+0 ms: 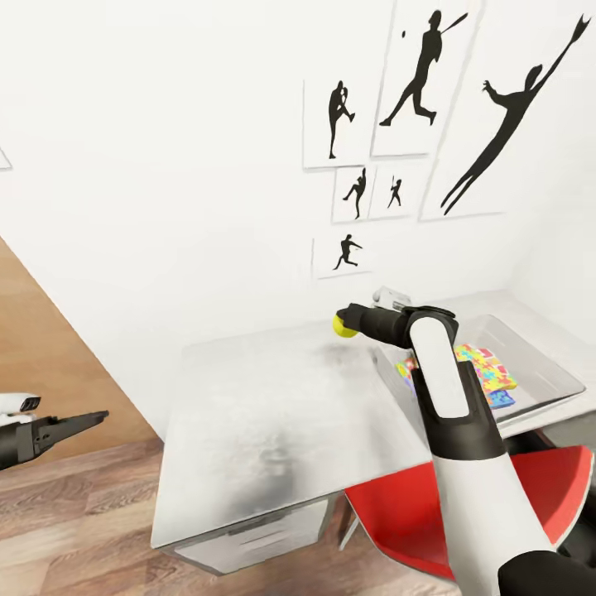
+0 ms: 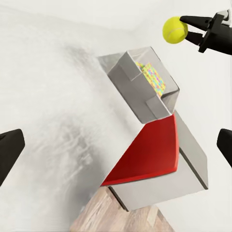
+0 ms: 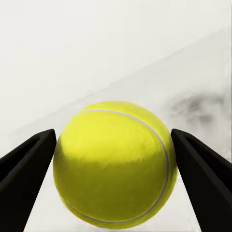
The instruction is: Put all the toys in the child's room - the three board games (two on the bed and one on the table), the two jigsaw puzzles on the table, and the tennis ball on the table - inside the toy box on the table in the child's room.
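Observation:
My right gripper [image 1: 348,321] is shut on the yellow tennis ball [image 1: 342,328] and holds it in the air above the white table [image 1: 265,414], just left of the toy box [image 1: 542,377]. In the right wrist view the ball [image 3: 115,164] sits tight between both black fingers [image 3: 26,162]. The box is a grey open tray at the table's right end, with colourful flat toys [image 1: 488,368] lying inside. From the left wrist view the ball [image 2: 175,29], the right gripper [image 2: 200,30] and the box [image 2: 137,82] show from the side. My left gripper [image 1: 87,420] hangs open, low at the left, off the table.
A red chair [image 1: 397,513] is tucked under the table's near right side, below my right arm. A white wall with black silhouette posters [image 1: 422,74] stands right behind the table. Wooden floor [image 1: 74,521] lies to the left, and a drawer [image 1: 257,538] sits under the tabletop.

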Available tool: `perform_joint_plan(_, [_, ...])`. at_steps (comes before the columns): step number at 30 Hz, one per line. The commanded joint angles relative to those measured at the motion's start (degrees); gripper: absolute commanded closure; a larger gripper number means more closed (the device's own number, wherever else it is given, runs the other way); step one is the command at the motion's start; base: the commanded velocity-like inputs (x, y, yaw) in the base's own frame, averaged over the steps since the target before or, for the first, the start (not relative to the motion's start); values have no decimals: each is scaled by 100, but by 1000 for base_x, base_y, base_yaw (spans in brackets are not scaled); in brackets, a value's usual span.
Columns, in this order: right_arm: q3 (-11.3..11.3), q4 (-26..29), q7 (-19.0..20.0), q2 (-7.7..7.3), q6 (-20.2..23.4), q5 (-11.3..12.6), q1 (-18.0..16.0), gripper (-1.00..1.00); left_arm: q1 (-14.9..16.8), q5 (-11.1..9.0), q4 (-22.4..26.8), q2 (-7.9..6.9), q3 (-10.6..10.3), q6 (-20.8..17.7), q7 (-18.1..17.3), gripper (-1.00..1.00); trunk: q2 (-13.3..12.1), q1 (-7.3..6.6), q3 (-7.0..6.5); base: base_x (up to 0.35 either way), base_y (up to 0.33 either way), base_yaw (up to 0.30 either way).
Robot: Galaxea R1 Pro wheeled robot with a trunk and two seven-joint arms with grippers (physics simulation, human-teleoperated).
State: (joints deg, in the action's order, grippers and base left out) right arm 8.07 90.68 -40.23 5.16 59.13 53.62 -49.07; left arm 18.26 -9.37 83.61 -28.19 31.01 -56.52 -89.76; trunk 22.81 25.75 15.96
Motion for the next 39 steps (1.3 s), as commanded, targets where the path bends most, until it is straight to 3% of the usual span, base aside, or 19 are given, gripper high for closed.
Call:
perform_joint_plan(1, [-34,3,-63,1,14,55,-7,100,2,8,5,-2,2,-61,-24,-100,11,4,2,0,-288,-181])
perform_joint_plan(7, [-287,3,-63,-107,37,61,1,100,2,7,6,-2,0,-51,-24,-100,11,4,-50,42,-213,-182])
perform_joint_plan(13, [-337,3,-66,-139,52,34,-5,100,2,5,7,14,-7,-44,-24,-100,11,4,-102,141,-192,-182])
perform_joint_plan(20, [-388,-2,-71,-289,30,2,-6,100,2,5,14,23,-14,-43,-24,-100,11,4,-162,194,-226,-182])
perform_joint_plan(30, [-386,-22,-83,-305,21,-9,-6,100,2,5,48,39,-52,-42,-24,-100,11,4,-249,107,-254,-182])
perform_joint_plan(39, [-385,-47,-89,-305,16,-9,-6,100,2,5,50,42,-60,-43,-24,-100,11,4,-326,-1,-55,-182])
